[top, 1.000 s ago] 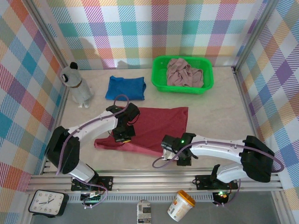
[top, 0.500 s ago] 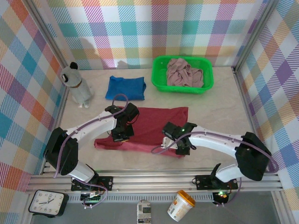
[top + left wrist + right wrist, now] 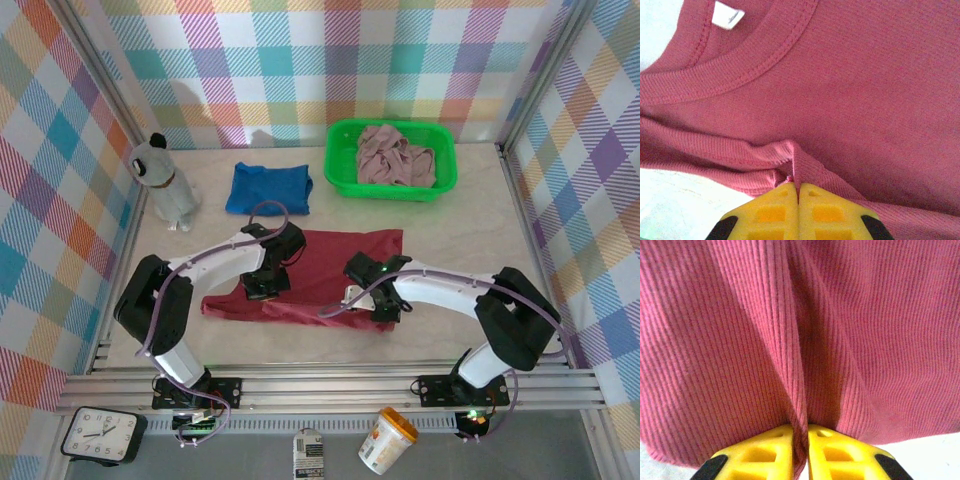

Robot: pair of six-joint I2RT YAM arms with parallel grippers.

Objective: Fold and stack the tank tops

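The dark red tank top (image 3: 335, 262) lies spread in the middle of the table. My left gripper (image 3: 266, 285) is shut on a raised fold of it near the neckline (image 3: 730, 70), its yellow fingertips (image 3: 775, 197) pressed together. My right gripper (image 3: 384, 308) is shut on a ribbed fold at the garment's near right edge (image 3: 800, 432). The royal blue tank top (image 3: 268, 188) lies folded at the back left. The pale pink tank top (image 3: 395, 155) sits crumpled in the green basket (image 3: 338, 172).
A grey and white toy figure (image 3: 165, 185) stands at the left edge of the table. The basket is at the back right. Plaid walls close in the table on three sides. A clock (image 3: 98, 435) and a cup (image 3: 387, 440) lie below the front rail.
The right gripper has moved away from the front edge with the red cloth pinched, drawing its near edge over the rest. The right gripper has travelled further than the left.
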